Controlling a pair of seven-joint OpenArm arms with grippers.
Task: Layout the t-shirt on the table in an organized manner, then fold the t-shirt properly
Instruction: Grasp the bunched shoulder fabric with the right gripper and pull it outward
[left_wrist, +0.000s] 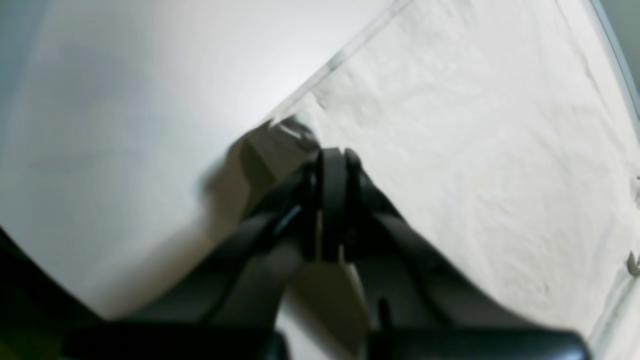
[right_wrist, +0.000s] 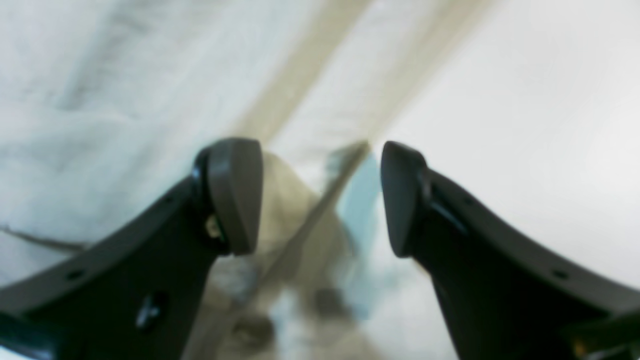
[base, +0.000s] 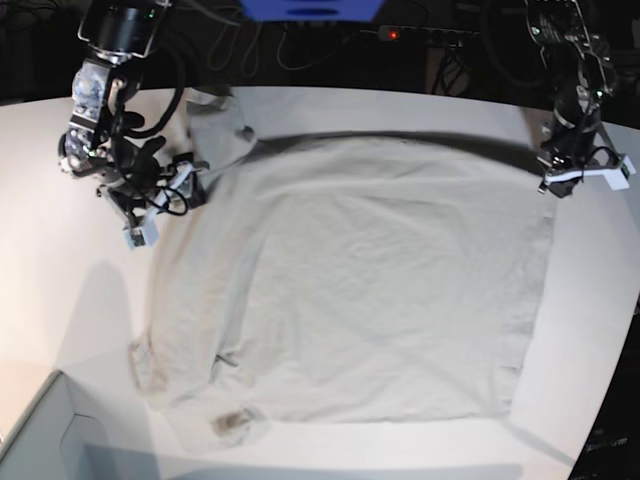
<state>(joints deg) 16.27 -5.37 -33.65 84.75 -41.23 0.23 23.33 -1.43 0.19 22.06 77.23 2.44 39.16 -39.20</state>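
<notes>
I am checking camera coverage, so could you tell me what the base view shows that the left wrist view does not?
Only the base view shows the whole t-shirt only partly spread, both arms, the open right gripper at the shirt's edge, and a pale box corner. Only the left wrist view shows close up that the left gripper is shut on a corner of the shirt, lifted slightly. Both show the shirt, the white table and the left gripper.

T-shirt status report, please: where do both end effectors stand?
Left end effector shut on t-shirt corner. Right end effector open, holding nothing, over the cloth edge. T-shirt only partly spread on table. Nothing in the way.
</notes>
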